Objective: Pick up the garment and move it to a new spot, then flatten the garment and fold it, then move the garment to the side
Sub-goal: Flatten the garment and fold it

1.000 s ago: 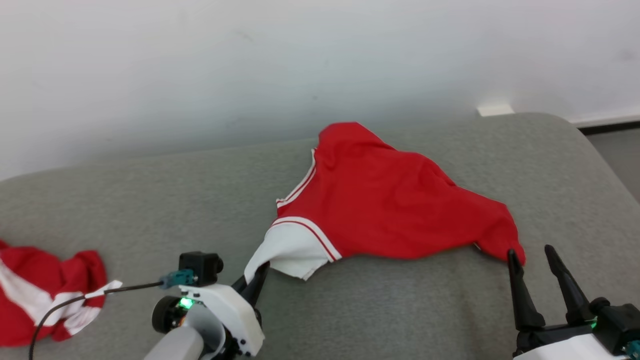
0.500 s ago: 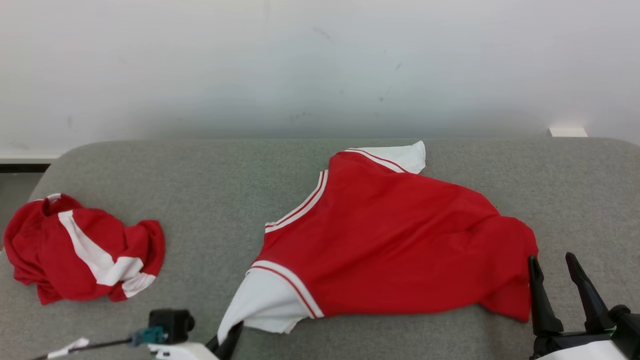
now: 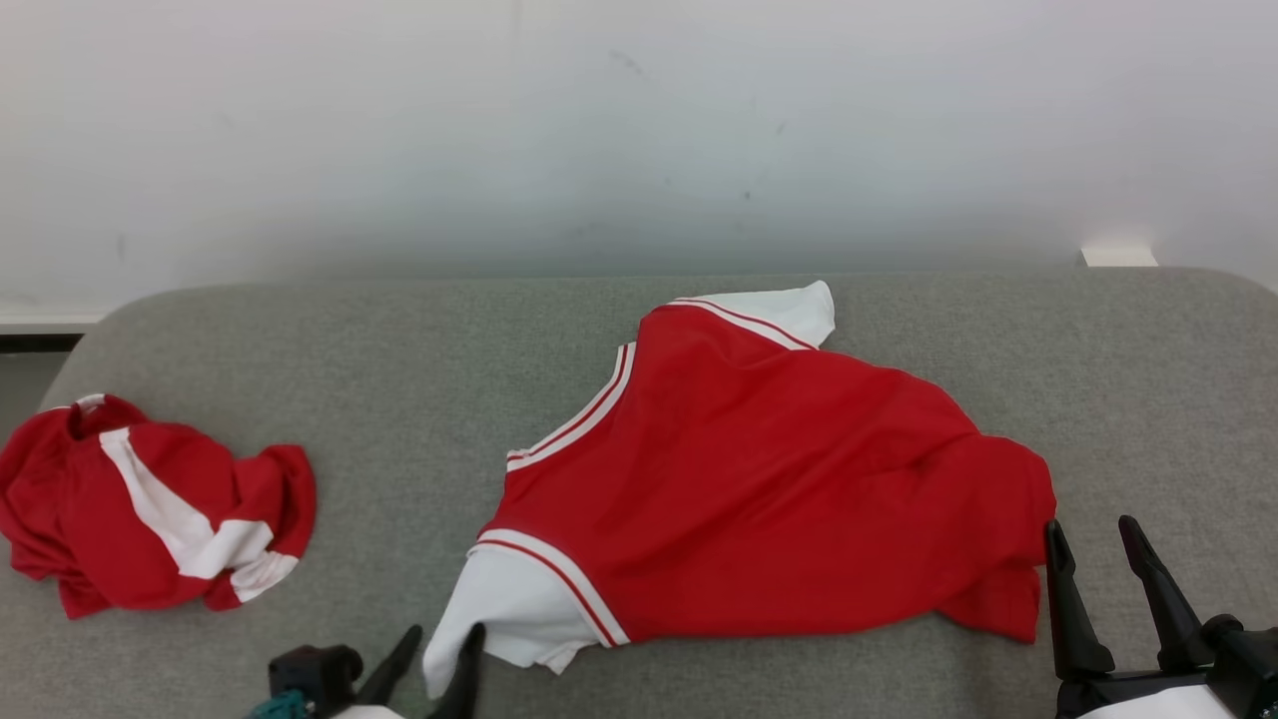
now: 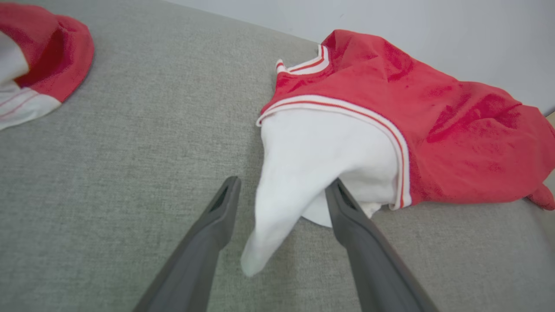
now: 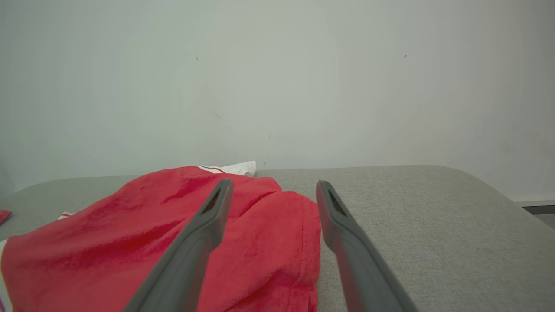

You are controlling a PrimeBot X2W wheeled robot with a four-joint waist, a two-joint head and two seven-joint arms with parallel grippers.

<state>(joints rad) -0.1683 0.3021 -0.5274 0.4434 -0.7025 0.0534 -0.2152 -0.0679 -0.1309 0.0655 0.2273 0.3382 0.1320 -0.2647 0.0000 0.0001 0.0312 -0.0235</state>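
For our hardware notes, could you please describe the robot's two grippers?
Both the left gripper and right gripper have two long, dark, tapering fingers with slotted tips. The right's base is black over a white housing; a black camera block with teal connector adjoins the left.

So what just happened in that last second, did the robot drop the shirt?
Yes. The left gripper, which was pinching the white sleeve of the red shirt, has opened; the sleeve now lies loose between its fingers. Before that the shirt got spread flatter, baring its far sleeve. The right gripper stayed open at the shirt's edge; the crumpled garment only seems shifted because the camera moved.
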